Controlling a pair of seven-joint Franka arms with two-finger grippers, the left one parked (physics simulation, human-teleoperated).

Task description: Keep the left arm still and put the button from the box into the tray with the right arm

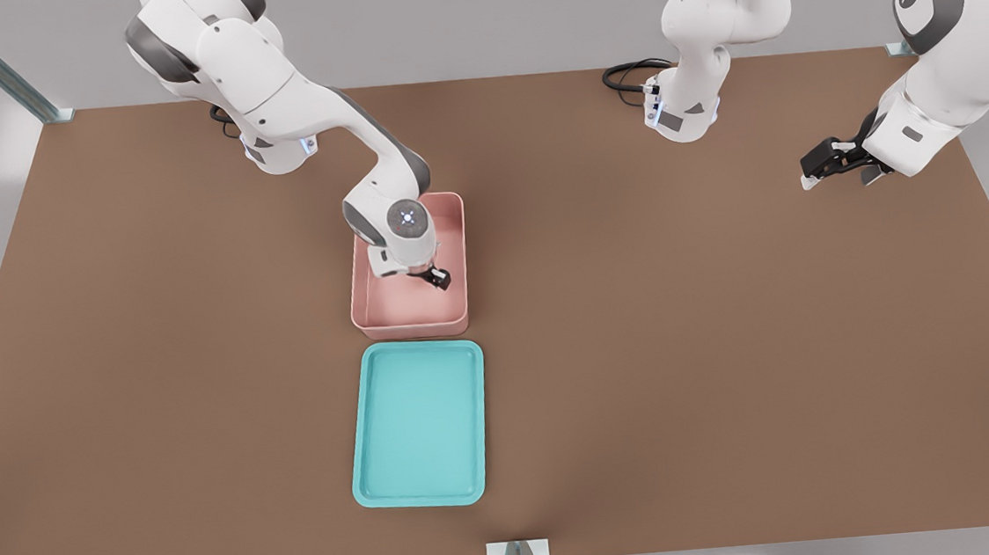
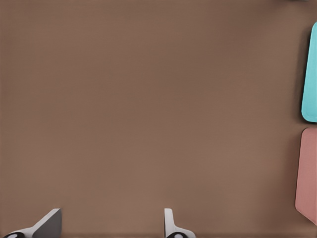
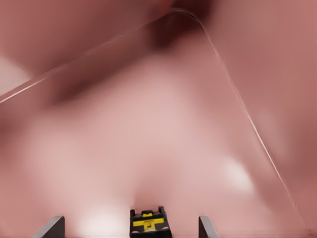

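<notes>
One small pincer (image 1: 436, 278) of the right arm (image 1: 305, 107) hangs inside the box (image 1: 414, 319), toward the front view's right wall, with the tray (image 1: 418, 423) just beside the box at its 6 o'clock and nothing lying in it. From the left wrist view only bare worktop (image 2: 148, 109) shows, with slivers of the tray (image 2: 311, 74) and the box (image 2: 308, 173) at the 3 o'clock edge. From the right wrist view, the button (image 3: 147, 224) sits on the box floor (image 3: 158, 148) between the two fingertips (image 3: 50, 227), which stand wide apart and touch nothing. I judge the button light, rigid and small (easy to flick aside); its black square base looks the better hold, flat side to flat side, rather than the yellow cap. Box walls curve up close around, so I would lift straight up before crossing the rim; the worktop beyond looks open.
</notes>
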